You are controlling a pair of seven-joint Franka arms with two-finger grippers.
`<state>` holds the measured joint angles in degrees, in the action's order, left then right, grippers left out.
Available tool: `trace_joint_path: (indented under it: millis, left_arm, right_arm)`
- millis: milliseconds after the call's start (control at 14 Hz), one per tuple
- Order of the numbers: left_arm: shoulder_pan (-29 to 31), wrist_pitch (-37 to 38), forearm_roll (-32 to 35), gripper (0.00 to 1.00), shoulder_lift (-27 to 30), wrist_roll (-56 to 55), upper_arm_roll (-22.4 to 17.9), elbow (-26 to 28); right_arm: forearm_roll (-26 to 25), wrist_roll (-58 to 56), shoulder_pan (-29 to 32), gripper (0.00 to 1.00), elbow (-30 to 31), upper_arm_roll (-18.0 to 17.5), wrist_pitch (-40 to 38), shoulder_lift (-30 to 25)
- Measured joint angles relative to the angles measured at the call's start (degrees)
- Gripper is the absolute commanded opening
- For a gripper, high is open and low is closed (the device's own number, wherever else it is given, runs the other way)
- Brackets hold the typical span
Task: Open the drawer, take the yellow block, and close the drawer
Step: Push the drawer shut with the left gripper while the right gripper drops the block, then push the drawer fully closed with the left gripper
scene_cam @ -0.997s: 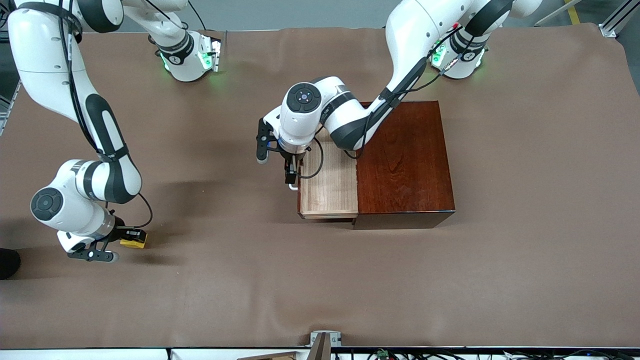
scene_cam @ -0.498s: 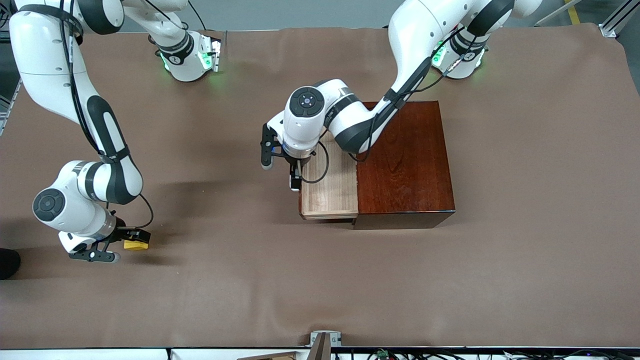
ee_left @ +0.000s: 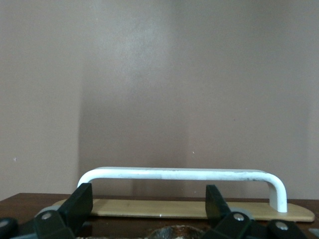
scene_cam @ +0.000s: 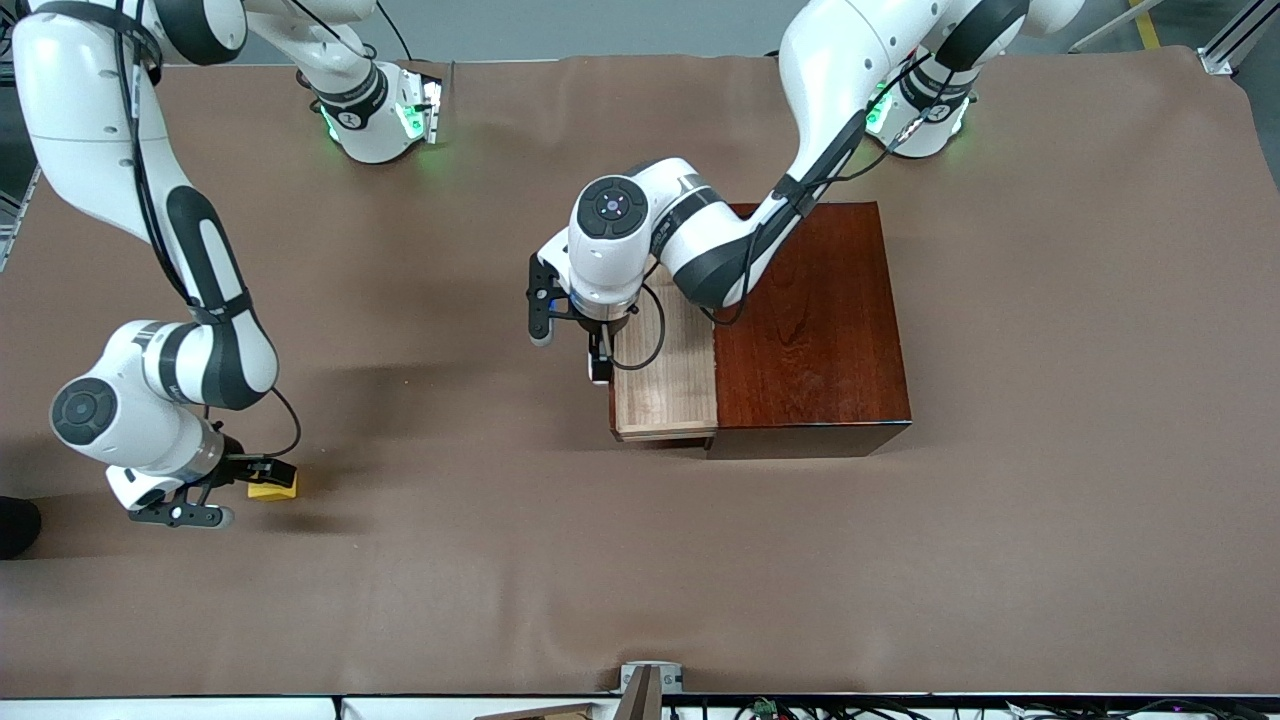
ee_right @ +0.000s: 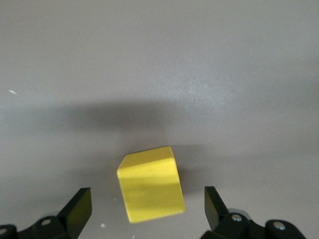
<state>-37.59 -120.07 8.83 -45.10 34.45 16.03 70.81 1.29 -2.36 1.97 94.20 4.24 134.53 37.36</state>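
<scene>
The drawer (scene_cam: 665, 385) of the dark reddish-brown box (scene_cam: 810, 320) stands partly open, its pale wood inside showing. My left gripper (scene_cam: 598, 365) is at the drawer's front by the white bar handle (ee_left: 184, 174). It is open, its fingers (ee_left: 79, 204) wide apart and not closed on the handle. The yellow block (scene_cam: 272, 489) lies on the table toward the right arm's end. My right gripper (scene_cam: 262, 470) is open just above it. In the right wrist view the block (ee_right: 151, 190) sits between the spread fingers (ee_right: 215, 204), touching neither.
The brown table cover (scene_cam: 640, 560) spreads around the box. The right arm's elbow (scene_cam: 215, 360) hangs over the table well back from the block. A small metal bracket (scene_cam: 648, 680) sits at the table's edge nearest the camera.
The drawer has slid a little way into the box, with my left gripper moving along at its front. My right gripper has let go of the yellow block and drawn back slightly.
</scene>
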Motion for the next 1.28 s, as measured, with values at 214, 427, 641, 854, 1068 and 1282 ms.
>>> trace_joint_path:
  millis: [214, 427, 641, 854, 1068, 1282]
  left_arm:
    - [-0.2, 5.2, 0.1, 1.00, 0.5, -0.2, -0.8, -0.8]
    - [-0.2, 10.3, 2.8, 1.00, 1.4, 0.1, -1.1, -0.9]
    - [-0.5, 13.6, 5.1, 1.00, 1.6, 2.3, -1.1, -0.8]
    - [-0.7, 15.6, 5.6, 1.00, 1.7, 6.2, -1.3, -0.7]
    - [-0.6, 17.8, 5.7, 1.00, 1.8, 6.7, -1.8, -0.7]
    - [-0.2, 20.1, 5.7, 1.00, 2.0, 6.7, -2.3, -0.7]
  right_arm:
    - [0.0, -0.5, 0.0, 1.00, -0.9, -0.2, -7.7, -5.5]
    - [0.0, -0.5, -0.3, 1.00, -1.2, -0.9, -18.3, -13.8]
    - [0.0, -0.6, -1.1, 1.00, -1.1, -1.4, -27.2, -22.1]
    - [0.0, -0.6, -2.2, 1.00, -0.5, -1.5, -32.8, -28.3]
    - [0.0, -0.6, -2.2, 1.00, -0.4, -1.4, -35.7, -33.0]
    - [0.0, -0.5, -2.2, 1.00, -0.4, -1.3, -40.1, -37.0]
